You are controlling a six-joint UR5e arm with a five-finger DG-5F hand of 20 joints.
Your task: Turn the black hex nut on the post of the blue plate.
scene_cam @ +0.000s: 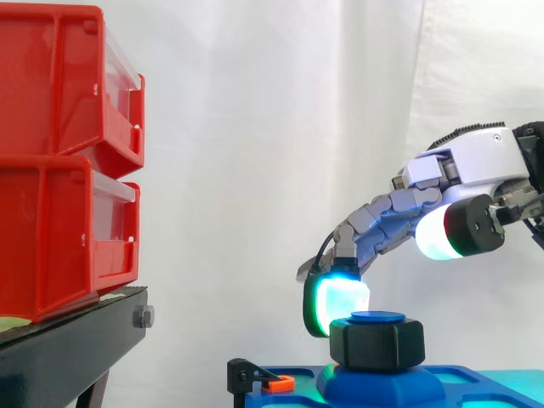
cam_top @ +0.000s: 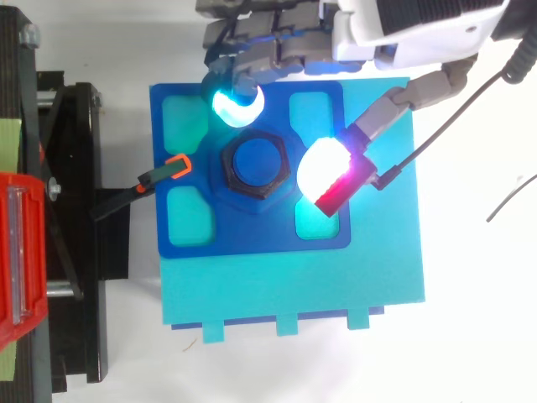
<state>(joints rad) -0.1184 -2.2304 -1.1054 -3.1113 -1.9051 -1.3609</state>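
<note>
The black hex nut (scene_cam: 376, 342) (cam_top: 226, 164) sits on the blue post (cam_top: 256, 159) at the middle of the blue plate (cam_top: 252, 235). My hand (scene_cam: 476, 161) (cam_top: 403, 25) reaches in from the right and hangs over the nut. Its fingers (scene_cam: 336, 306) (cam_top: 237, 105) slope down, and their cyan-glowing pad hangs close beside one side of the nut. The thumb (scene_cam: 450, 229) (cam_top: 325, 175), with a white and red pad, is raised above and off the opposite side, not touching. Nothing is gripped.
The blue plate lies on a cyan base (cam_top: 294, 285). A black clamp with an orange tip (scene_cam: 276, 383) (cam_top: 174, 167) bears on the plate's left edge. Stacked red bins (scene_cam: 59, 161) stand on a black stand (scene_cam: 68, 348) to the left.
</note>
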